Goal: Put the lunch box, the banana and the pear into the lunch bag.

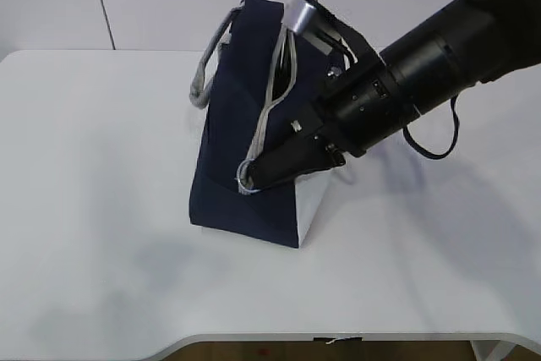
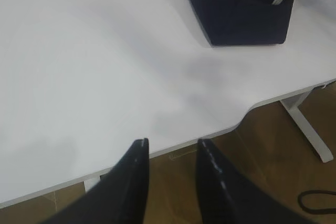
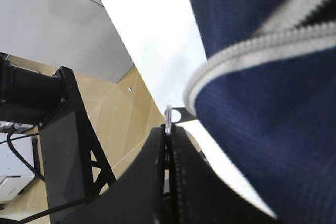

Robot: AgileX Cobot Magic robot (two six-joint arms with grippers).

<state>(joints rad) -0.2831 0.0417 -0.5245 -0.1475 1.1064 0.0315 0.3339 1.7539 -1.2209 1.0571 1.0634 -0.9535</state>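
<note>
The bare white desk (image 1: pixel 101 234) lies nearest, its front edge curving in below the lunch bag (image 1: pixel 245 166). The lunch bag stands a little beyond the desk's middle, navy with a white lower panel at its right corner, grey handles (image 1: pixel 203 73) rising at its top and the grey zipper (image 1: pixel 270 99) running down its front face. The right gripper (image 1: pixel 254 177) reaches in from the bag's right, its fingers (image 3: pixel 173 182) pressed together on the zipper's ring pull (image 3: pixel 169 119) at the low end of the zipper. The left gripper (image 2: pixel 172 153) is raised above the desk's height, well apart from the bag, fingers partly spread and holding nothing.
</note>
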